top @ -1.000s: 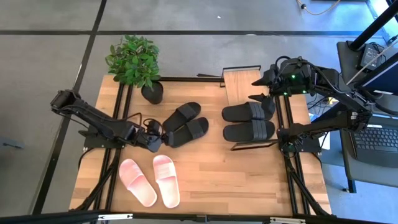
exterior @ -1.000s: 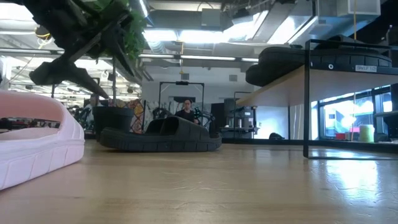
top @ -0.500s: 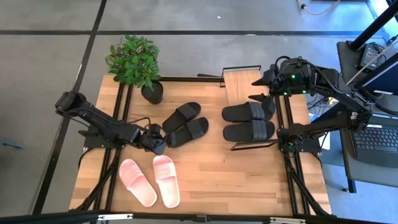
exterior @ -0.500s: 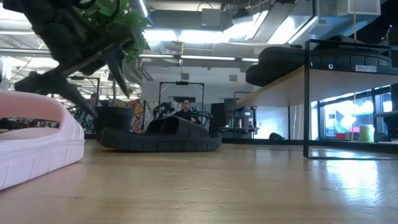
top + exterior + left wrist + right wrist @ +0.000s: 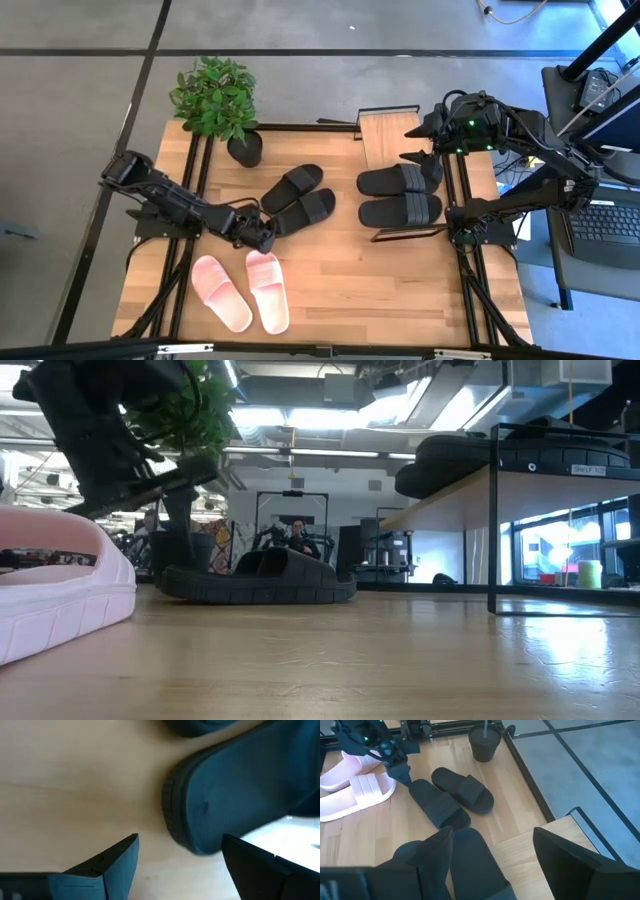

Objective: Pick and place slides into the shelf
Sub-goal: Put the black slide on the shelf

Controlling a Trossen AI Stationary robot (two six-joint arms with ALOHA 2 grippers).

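Wooden table (image 5: 340, 290), left fingers (image 5: 117, 857) spread astride black slide's heel (image 5: 225, 810)

My table (image 5: 340, 290): light wood top, black frame rails. On it directly, high view: potted plant (image 5: 215, 100) at 11 o'clock; two black slides (image 5: 300, 199) side by side at centre, angled toward 2 o'clock; pink pair (image 5: 242, 290) at 7 o'clock, toes toward 11 o'clock. Shelf (image 5: 388, 133) stands at 1 o'clock, wooden board on thin black frame; two more black slides (image 5: 400, 195) lie on its board, side by side, lengthwise 3-to-9 o'clock.
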